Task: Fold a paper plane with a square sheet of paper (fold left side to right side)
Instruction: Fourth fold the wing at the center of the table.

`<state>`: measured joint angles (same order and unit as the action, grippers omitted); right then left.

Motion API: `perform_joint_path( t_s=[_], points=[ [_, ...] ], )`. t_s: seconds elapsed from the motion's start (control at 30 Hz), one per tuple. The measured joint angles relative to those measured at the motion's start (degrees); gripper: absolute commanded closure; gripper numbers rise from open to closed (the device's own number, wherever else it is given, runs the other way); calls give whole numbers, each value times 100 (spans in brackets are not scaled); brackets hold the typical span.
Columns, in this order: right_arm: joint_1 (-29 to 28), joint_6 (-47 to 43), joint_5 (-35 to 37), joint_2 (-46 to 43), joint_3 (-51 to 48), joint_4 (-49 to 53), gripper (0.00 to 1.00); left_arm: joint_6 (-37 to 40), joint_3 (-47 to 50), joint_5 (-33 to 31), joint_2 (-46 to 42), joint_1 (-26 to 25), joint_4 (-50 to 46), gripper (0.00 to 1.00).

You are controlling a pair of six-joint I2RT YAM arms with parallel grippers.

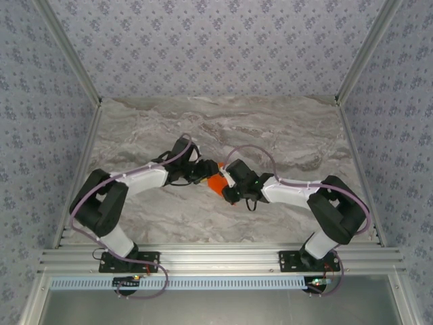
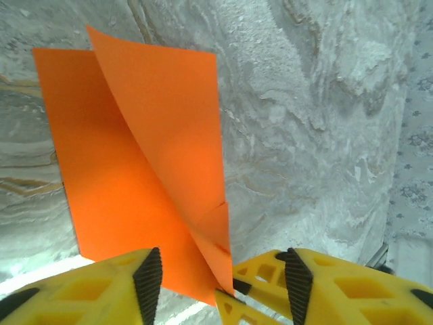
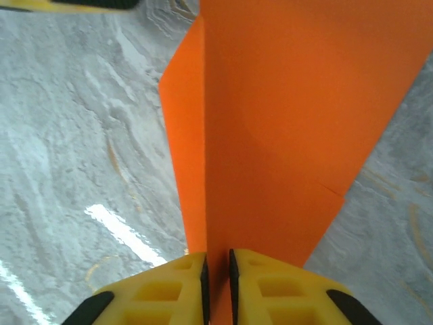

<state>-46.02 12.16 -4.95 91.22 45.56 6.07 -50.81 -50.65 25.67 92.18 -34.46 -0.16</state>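
The square sheet of paper (image 1: 215, 183) is bright orange and folded over on itself, standing up off the marble table between both arms. In the left wrist view its two layers (image 2: 135, 169) spread apart towards the top and meet at a low corner. My left gripper (image 2: 222, 276) stands open, its pads either side of that corner without touching it. My right gripper (image 3: 218, 274) is closing on the paper's edge (image 3: 284, 122), and its yellow fingertips (image 2: 233, 298) show either side of the corner. From above, the left gripper (image 1: 203, 171) and right gripper (image 1: 225, 186) nearly meet.
The grey marble table (image 1: 284, 135) is walled by patterned panels at the back and sides. An aluminium rail (image 1: 216, 257) with both arm bases runs along the near edge. A finger of the left gripper (image 3: 67, 3) shows at the top of the right wrist view.
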Motion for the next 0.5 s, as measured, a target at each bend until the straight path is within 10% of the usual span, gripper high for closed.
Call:
perform_joint_path(
  t_s=[0.5],
  points=[
    [605,763,-1563,7,-717,-1021,92,-229,874,20,-319,118,348,47]
  ],
)
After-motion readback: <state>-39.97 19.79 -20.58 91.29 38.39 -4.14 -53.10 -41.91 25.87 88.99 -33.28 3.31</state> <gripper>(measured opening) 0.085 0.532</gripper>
